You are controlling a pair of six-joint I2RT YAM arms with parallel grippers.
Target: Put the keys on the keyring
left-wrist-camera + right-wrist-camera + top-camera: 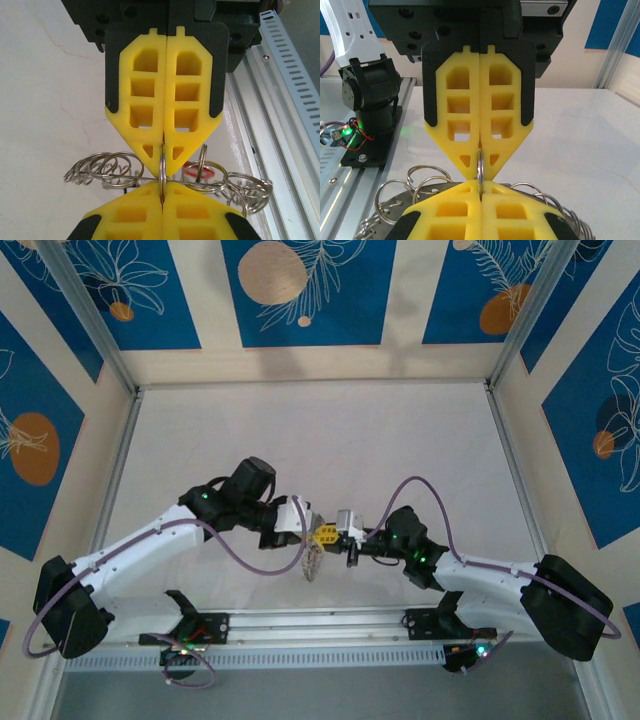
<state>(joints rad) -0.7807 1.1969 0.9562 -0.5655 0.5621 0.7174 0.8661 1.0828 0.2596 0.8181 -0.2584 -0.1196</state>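
Red tag (pixel 191 168) beside keyring (pixel 163 167), left wrist view

The worktop (pixel 320 430) is a pale, whitish sheet with thin crack lines (pixel 50 40). A grey metal rail (pixel 320 625) lies along its 6 o'clock edge. Two black arm bases (pixel 190 625) sit on it, at 7 and 5 o'clock.

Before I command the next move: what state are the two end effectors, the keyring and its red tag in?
Left end effector: shut, pinching a thin ring of the keyring edge-on.
Right end effector: shut on the same ring, tip to tip with the left.
Keyring: held by both, hanging below them.
Red tag: on the keyring, among its small rings.
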